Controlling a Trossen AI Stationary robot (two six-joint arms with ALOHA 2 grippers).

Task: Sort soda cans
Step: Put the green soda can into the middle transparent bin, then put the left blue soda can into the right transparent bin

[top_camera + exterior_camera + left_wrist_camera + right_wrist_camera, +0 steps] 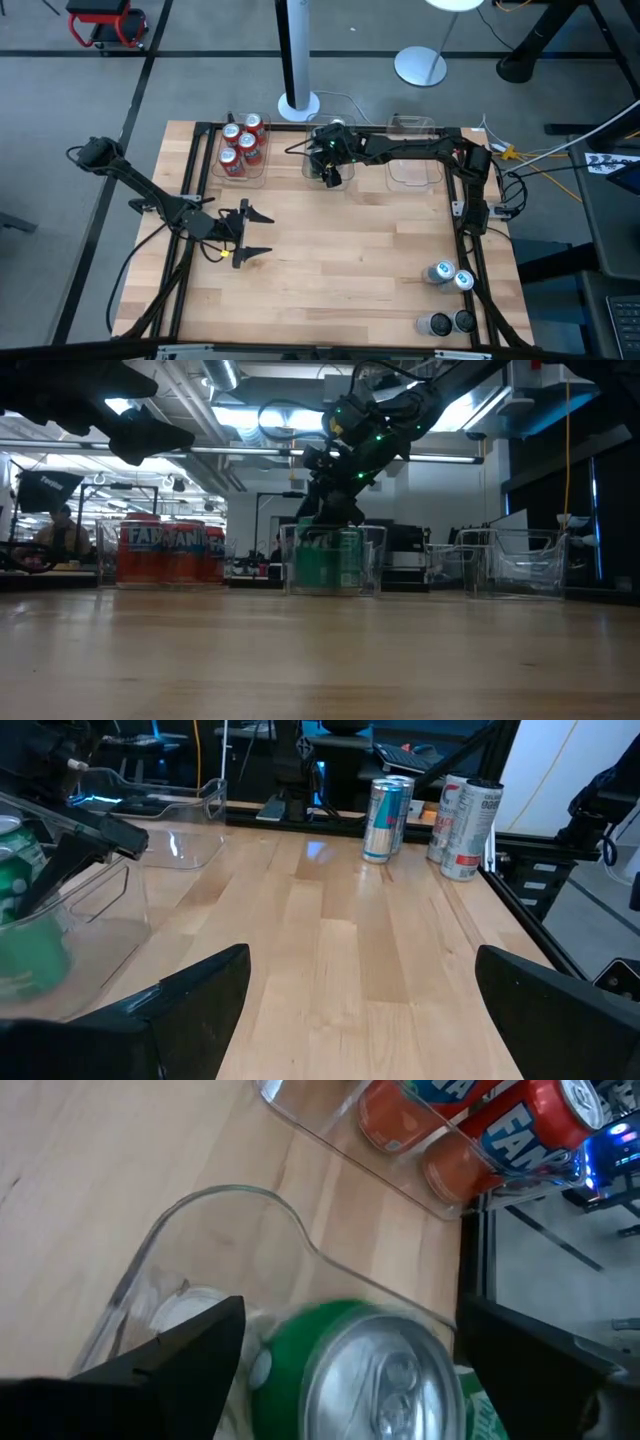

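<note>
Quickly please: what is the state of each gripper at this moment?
Left gripper: jaws open, holding nothing, above bare table.
Right gripper: jaws open around a green can in the middle bin.

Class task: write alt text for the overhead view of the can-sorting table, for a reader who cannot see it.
The right gripper hangs open over the middle clear bin. Four red cans fill the left bin; two blue-and-silver cans and two silver cans with red print wait at the near right corner, and the left gripper idles open.

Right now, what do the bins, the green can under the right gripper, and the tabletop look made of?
Bins: clear glossy plastic, see-through with glinting rims. Green can: metal by the look, brushed silver lid with a pull tab, green printed wall. Tabletop: pale wood planks, visible grain and seams, light sheen. Right gripper stands open around the can.
</note>
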